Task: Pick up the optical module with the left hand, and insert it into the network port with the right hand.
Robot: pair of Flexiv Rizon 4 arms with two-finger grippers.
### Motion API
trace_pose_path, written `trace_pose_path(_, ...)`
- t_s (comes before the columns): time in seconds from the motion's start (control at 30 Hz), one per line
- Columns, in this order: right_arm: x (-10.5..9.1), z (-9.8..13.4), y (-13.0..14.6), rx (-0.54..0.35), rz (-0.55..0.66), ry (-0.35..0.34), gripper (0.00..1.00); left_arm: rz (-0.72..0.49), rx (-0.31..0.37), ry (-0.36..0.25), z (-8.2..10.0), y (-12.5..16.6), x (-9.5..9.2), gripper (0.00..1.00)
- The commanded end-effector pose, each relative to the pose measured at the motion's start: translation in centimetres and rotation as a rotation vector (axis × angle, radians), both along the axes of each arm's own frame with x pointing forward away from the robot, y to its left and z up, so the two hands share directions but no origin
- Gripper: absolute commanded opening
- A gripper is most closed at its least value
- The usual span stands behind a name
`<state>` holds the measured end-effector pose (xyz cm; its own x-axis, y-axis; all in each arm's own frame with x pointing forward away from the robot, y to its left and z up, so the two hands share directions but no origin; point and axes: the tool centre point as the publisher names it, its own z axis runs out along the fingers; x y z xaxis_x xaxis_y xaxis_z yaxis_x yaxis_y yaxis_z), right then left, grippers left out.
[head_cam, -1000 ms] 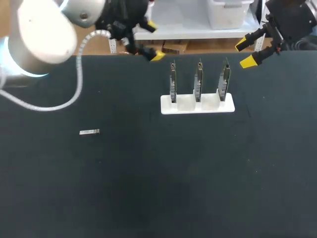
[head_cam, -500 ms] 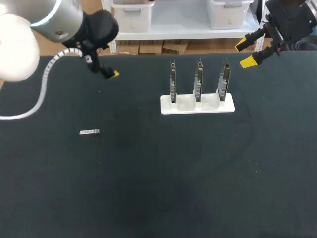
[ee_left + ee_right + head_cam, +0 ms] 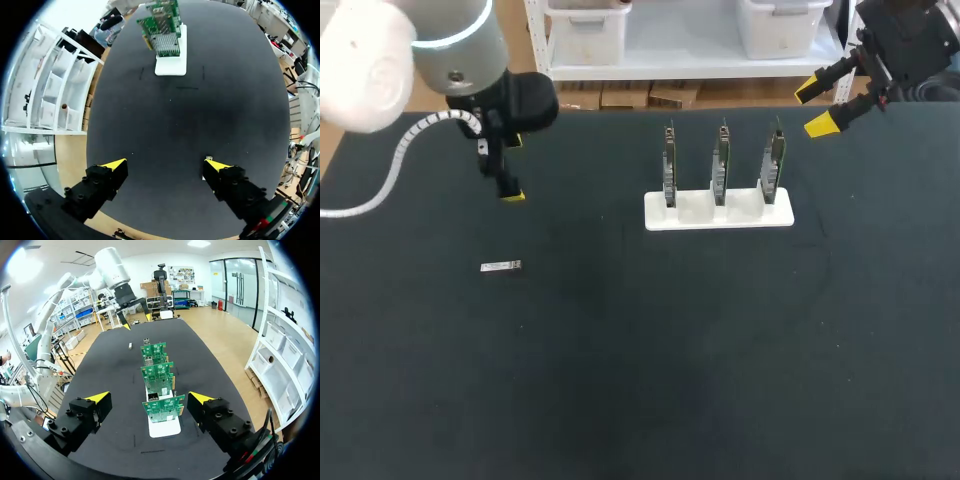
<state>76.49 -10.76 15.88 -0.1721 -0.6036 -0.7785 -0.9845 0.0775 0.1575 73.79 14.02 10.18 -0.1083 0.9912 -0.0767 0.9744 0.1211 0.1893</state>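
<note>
module (image 3: pixel 501 266): small flat silver bar on table (image 3: pixel 640 380) | left gripper (image 3: pixel 511 168): wide open, empty | right gripper (image 3: pixel 817 107): wide open, empty

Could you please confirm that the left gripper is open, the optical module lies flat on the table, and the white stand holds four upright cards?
Not quite: the head view shows the white stand holding three upright cards, not four. The rest holds: the left gripper is open and the optical module lies flat on the table.
</note>
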Motion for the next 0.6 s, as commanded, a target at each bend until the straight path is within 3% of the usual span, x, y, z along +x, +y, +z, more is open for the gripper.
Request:
trace_pose_path(0.03,-0.14,-0.02,0.01,0.000,-0.003,-0.003,1.00,0.007,0.010,0.050,-0.24,-0.98,1.08,1.00)
trace_pose_path(0.6,-0.14,-0.02,0.01,0.000,-0.003,-0.003,1.00,-0.032,-0.003,0.030,0.07,-1.39,0.50,1.00)
